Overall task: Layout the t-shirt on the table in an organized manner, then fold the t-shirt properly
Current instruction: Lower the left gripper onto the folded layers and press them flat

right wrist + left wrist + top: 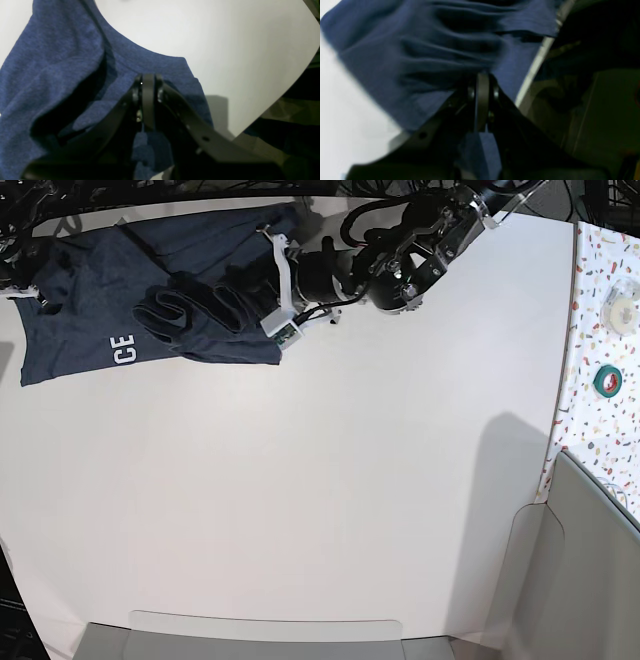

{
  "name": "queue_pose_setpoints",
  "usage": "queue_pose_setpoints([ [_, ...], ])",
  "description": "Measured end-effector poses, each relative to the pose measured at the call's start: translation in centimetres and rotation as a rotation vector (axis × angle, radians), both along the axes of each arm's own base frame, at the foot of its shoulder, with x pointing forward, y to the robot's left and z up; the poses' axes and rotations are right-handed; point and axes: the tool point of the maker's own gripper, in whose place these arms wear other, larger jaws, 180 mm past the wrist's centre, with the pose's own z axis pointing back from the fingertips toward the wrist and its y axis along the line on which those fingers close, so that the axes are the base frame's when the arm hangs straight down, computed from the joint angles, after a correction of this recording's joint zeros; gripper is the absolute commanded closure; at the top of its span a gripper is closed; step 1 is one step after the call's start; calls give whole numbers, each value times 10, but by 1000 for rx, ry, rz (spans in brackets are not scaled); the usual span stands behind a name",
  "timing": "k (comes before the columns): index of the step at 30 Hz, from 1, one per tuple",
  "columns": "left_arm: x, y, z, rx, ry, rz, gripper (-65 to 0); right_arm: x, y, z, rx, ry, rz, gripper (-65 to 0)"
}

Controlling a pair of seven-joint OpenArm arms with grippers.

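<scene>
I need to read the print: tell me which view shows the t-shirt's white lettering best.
The base view: white lettering reads "CE" on the t-shirt, bunched at the table's far corner. Both wrist views show only plain blue fabric around each shut pincer, no lettering.

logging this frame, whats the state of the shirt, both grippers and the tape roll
t-shirt: bunched and wrinkled at the table's far corner, lettering showing, not folded
left gripper: shut, empty, above the t-shirt
right gripper: shut, empty, above the t-shirt
green tape roll: lying flat on the speckled strip
</scene>
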Motion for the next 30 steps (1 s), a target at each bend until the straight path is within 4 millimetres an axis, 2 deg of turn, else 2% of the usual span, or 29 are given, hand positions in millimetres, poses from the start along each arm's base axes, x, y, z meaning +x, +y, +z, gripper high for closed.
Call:
queue_pose_setpoints([
  [4,-26,-17,2,6,-19,-139,0,0,0,0,1,-1,0,0],
  [6,-24,-21,7,0,-41,-160,0,0,1,0,3,-3,0,0],
  [9,-1,-16,24,-30,-98,-100,0,0,1,0,3,-3,0,0],
  [11,26,-5,33,-48,-121,-6,0,0,1,0,4,-3,0,0],
  [13,50,14,33,-47,-123,112,0,-1,0,0,0,2,0,0],
  [16,61,34,26,-19,-108,185,0,-1,0,0,0,1,1,0],
  [21,69,40,17,23,-128,206,0,0,0,0,1,-1,1,0],
  [25,74,52,-12,120,-134,242,0,0,0,0,2,0,1,0],
  [27,76,50,-20,133,-141,259,0,1,0,0,1,-3,1,0],
  [30,82,41,-20,111,-152,276,0,0,0,0,-1,1,0,0],
])
